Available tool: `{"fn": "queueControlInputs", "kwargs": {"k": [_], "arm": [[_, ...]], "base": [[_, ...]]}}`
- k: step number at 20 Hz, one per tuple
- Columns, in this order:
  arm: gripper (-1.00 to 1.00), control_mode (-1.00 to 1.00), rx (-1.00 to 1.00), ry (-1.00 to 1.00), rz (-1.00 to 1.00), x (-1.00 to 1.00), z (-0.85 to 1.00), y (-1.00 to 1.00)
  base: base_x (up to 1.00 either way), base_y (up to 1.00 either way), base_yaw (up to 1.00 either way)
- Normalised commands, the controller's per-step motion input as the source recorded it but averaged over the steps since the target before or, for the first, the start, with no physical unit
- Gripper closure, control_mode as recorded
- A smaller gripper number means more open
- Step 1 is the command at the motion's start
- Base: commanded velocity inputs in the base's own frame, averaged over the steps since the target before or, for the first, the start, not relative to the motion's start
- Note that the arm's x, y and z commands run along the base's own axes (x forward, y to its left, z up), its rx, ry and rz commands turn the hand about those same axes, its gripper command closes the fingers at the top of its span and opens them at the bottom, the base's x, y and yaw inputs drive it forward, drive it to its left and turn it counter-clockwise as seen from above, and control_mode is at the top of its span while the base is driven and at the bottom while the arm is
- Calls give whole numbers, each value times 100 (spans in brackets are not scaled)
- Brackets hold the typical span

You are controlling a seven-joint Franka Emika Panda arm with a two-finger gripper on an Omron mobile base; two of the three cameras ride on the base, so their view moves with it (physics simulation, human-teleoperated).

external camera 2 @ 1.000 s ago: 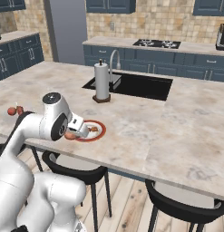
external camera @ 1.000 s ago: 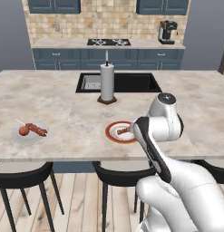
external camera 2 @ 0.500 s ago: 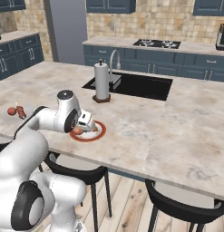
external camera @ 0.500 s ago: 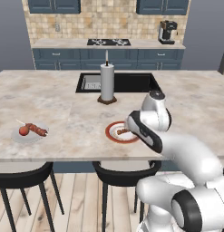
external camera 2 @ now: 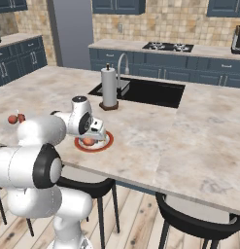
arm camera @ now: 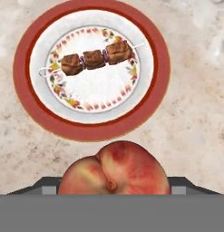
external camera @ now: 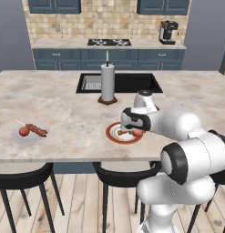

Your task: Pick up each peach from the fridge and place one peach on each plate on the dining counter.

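The pincer [external camera: 134, 133] hangs low over the dining counter [external camera: 63, 104], a wide island of beige marbled stone, and it grasps a peach [arm camera: 114, 170] that bulges between the finger tips at the bottom of the hand view. Directly beneath and just ahead of the pincer lies the red-rimmed plate [arm camera: 158, 59], bearing a small skewer of brown meat [arm camera: 95, 59]; the peach sits just above the plate's near rim. Beyond the pincer stands a paper towel roll [external camera: 107, 83] at the edge of the inset black sink [external camera: 132, 82]. Well off to the pincer's left, near the counter's front edge, a pale plate [external camera: 23, 138] carries another peach [external camera: 23, 131] beside a second skewer [external camera: 37, 130]. Black stools [external camera: 118, 175] tuck under the near edge. Behind the island run blue cabinets with a gas hob [external camera: 109, 42], a coffee machine [external camera: 167, 32] and a tan tiled wall.
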Motion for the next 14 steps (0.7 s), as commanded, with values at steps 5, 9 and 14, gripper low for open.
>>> {"fn": "queueControlInputs", "kwargs": {"k": [5,9,14], "arm": [[100,-100,0,-2,1,25,-46,0],[100,-100,0,-2,0,26,-38,8],[100,-100,0,-3,0,28,-27,11]], "base": [[0,0,0],[0,0,0],[0,0,0]]}}
